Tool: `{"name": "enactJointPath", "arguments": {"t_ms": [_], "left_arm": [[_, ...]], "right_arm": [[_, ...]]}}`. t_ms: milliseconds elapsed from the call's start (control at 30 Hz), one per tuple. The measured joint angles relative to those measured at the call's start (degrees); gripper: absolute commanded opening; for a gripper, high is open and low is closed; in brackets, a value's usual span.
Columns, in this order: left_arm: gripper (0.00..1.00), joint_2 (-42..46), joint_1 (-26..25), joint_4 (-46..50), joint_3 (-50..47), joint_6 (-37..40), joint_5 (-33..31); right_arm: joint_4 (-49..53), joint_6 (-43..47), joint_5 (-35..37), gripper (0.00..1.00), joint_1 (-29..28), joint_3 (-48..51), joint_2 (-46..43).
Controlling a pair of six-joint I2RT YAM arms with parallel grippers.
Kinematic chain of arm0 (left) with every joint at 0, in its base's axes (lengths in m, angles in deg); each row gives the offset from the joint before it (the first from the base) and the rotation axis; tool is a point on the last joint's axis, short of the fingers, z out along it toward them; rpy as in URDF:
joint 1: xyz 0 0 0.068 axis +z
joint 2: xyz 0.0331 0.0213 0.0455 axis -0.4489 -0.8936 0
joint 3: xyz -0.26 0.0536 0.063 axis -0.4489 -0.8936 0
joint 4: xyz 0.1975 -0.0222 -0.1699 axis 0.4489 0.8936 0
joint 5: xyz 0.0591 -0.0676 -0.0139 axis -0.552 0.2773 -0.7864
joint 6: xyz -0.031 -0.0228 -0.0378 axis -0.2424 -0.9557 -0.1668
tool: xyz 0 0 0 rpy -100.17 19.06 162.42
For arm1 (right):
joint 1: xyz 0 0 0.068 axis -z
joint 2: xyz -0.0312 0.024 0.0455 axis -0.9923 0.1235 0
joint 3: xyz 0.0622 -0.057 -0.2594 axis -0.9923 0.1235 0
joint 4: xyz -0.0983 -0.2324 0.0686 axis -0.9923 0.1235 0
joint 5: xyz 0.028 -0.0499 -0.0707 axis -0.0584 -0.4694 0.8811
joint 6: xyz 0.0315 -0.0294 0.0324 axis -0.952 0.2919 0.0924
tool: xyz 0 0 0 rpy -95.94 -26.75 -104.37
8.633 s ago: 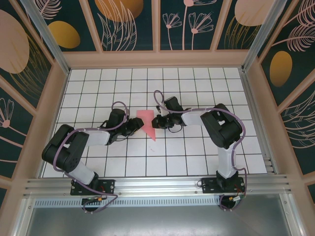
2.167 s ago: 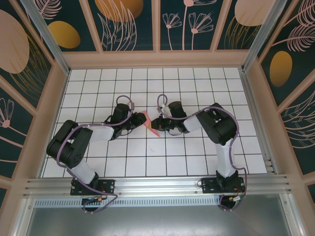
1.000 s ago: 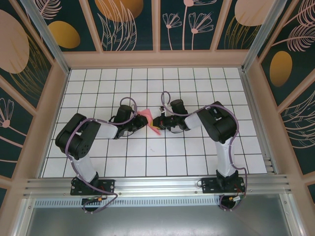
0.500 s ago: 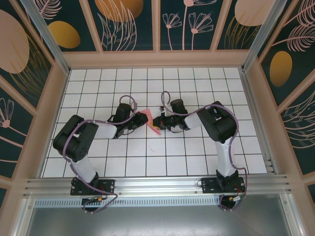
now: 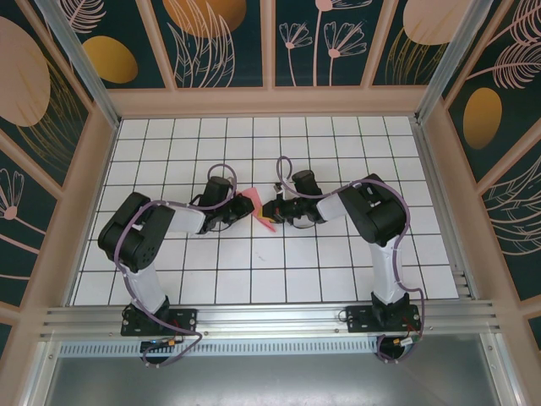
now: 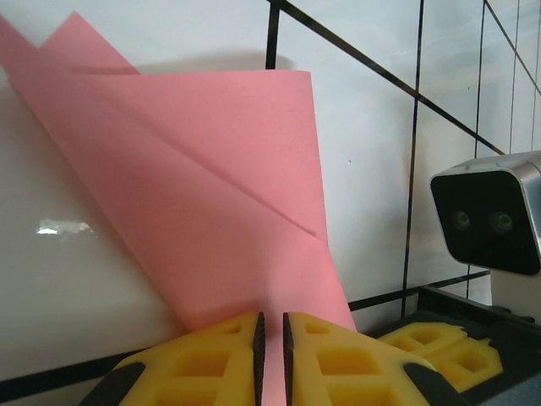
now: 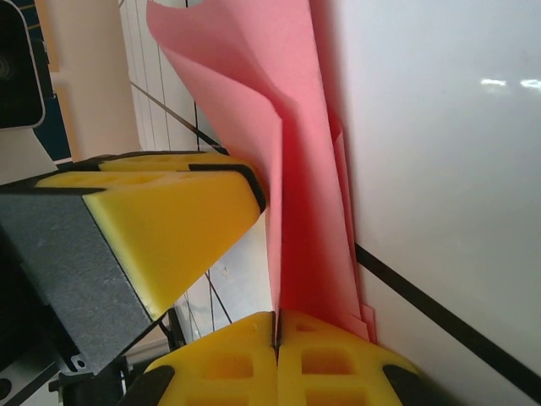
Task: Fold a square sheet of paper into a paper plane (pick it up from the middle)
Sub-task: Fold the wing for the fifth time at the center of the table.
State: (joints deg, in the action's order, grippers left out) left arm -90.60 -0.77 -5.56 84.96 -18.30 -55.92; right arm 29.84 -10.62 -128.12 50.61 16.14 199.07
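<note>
The salmon-pink sheet of paper [image 5: 253, 202], folded into a pointed shape with diagonal creases, stands up off the white grid table between the two grippers. From the left, my left gripper [image 5: 240, 211] reaches it. In the left wrist view a flap of the paper [image 6: 220, 203] runs down between the nearly closed yellow fingers of that gripper [image 6: 270, 338]. From the right, my right gripper [image 5: 273, 211] is shut tight on a thin upright layer of the paper [image 7: 304, 169], its pads meeting at the gripper's tip [image 7: 276, 326]. The left gripper's finger [image 7: 169, 224] shows close beside that layer.
The white grid table [image 5: 296, 262] spreads out around the pair. Wooden walls [image 5: 270, 101] with dark floral panels close it in at the back and sides. The right wrist camera housing [image 6: 490, 222] sits close to the paper's right.
The left arm's elbow has swung slightly to the right. Paper and both grippers stay nearly where they were, only the right one holding.
</note>
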Motion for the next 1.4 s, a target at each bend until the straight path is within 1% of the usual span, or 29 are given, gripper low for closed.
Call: {"name": "enactJointPath", "arguments": {"t_ms": [200,400,500,667,967,1067,1267,1400], "left_arm": [[0.18,-0.4,0.0,3.4,2.0,0.5,0.1],[0.18,-1.0,0.0,8.0,4.5,2.3,0.2],[0.18,-1.2,-0.1,9.8,5.5,3.1,0.2],[0.18,-1.4,-0.1,11.0,6.2,3.9,0.2],[0.18,-1.5,-0.1,11.6,6.7,4.3,0.2],[0.18,-1.5,-0.1,11.6,6.7,4.3,0.2],[0.18,-1.5,-0.1,11.7,6.7,4.3,0.3],[0.25,-1.4,-0.2,11.7,6.9,4.5,0.6]], "right_arm": [[1.7,1.4,-0.2,0.01,0.0,-0.7,0.0],[3.7,3.3,-0.2,0.09,0.0,-1.4,-0.2],[6.0,5.0,0.2,0.15,0.0,-2.2,-0.7],[10.2,8.1,1.5,0.20,0.0,-2.5,-2.5],[15.4,11.4,3.0,0.22,0.0,-2.4,-4.5],[16.6,12.0,3.1,0.21,0.0,-1.9,-5.2],[18.4,12.7,4.4,0.08,-0.5,-0.2,-6.4],[17.3,12.6,5.0,0.03,-0.5,0.8,-6.6]]}}
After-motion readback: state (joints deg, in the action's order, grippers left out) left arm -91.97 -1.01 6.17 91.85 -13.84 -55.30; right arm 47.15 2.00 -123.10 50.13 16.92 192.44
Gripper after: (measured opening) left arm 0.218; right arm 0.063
